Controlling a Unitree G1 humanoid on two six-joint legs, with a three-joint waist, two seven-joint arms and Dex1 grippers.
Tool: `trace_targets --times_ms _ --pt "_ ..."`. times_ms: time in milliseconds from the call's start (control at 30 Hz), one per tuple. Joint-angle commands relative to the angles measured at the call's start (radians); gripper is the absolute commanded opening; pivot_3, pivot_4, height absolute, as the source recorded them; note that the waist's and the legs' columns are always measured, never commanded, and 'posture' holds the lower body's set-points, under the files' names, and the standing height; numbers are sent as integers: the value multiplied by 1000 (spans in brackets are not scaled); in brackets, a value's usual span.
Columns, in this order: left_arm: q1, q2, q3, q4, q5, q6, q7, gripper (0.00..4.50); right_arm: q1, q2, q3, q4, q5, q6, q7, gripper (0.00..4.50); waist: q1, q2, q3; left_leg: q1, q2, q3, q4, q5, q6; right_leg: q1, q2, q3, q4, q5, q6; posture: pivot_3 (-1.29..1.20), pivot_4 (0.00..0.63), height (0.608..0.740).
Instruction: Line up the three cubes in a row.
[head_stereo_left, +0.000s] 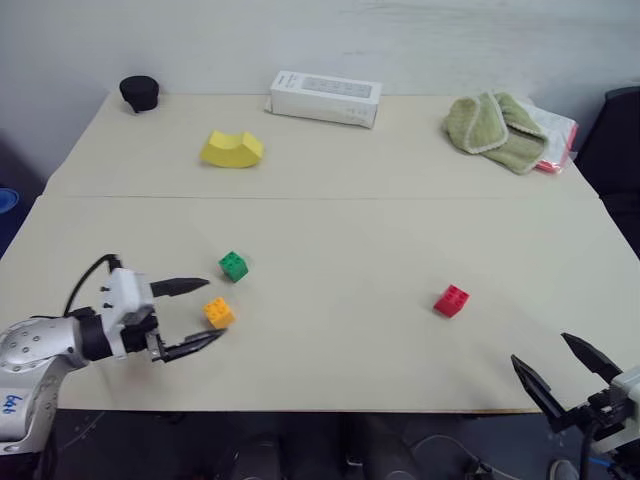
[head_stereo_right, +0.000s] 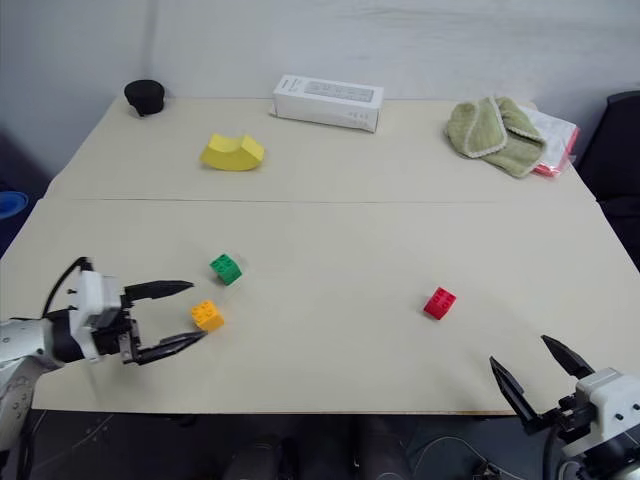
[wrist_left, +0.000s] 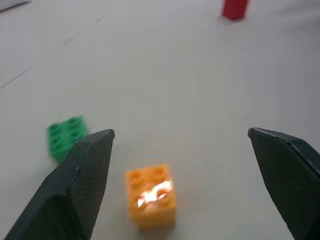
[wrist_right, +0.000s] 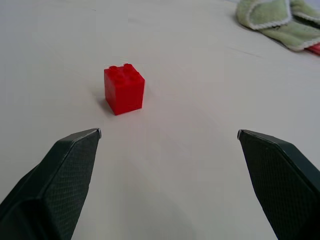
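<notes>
Left eye view, three cubes: one green cube (head_stereo_left: 233, 266), one orange-yellow cube (head_stereo_left: 219, 313), one red cube (head_stereo_left: 451, 300)

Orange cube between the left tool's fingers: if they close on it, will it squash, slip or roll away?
The orange cube looks like rigid moulded plastic with studs, so it probably won't squash. Its flat sides should sit square on the table and slide rather than roll. The glare on its face suggests a smooth surface, so the open left tool might let it twist if gripped off-centre.

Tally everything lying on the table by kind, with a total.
Cubes: 3 (green, orange, red)
Yellow foam block: 1
White box: 1
Green cloth: 1
Black round thing: 1
Red-edged packet under the cloth: 1
Total: 8
</notes>
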Motion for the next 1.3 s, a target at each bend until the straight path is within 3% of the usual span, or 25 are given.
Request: trace_targets --times_ms 33,267,500,600,833,1033,1300 --pt "-22 -11 -21 -8 3 -20 -8 4495 -52 -35 49 -12 -2 4 26 4500 -4 0 0 0 0 0 0 0 0 0 0 0 1 0 0 0 150 740" --pt "-55 -23 -74 -3 18 -20 -12 4495 -355 -239 170 193 -24 91 164 4500 7 0 0 2 -1 -1 3 1 0 -2 1 0 3 0 0 0 150 740" --pt "-39 -28 -66 -32 26 -22 12 4495 -636 -323 290 518 -89 95 301 4500 10 0 0 0 -1 -1 4 1 0 -3 1 -1 3 0 0 0 150 740" --pt "-13 -32 -60 -50 26 -24 21 4500 -739 -327 337 652 -116 51 385 3892 8 0 1 0 -1 -1 4 2 0 -3 1 -1 3 0 0 0 150 740" --pt "8 -36 -50 -71 32 -17 56 4500 -871 -302 399 809 -129 -36 522 1457 8 1 1 1 -1 -1 5 3 -1 -3 1 -1 4 0 0 0 150 740" --pt "54 -40 -19 -39 45 -42 72 4500 -986 -280 525 736 -138 -73 681 1461 0 1 1 1 0 -1 5 3 -2 -3 1 -1 4 0 0 0 150 740" --pt "60 -62 -24 -23 63 -61 95 4500 -1176 -180 718 805 -268 -35 706 1461 6 1 1 0 0 -2 5 5 -6 -3 0 -2 5 0 0 0 150 740"
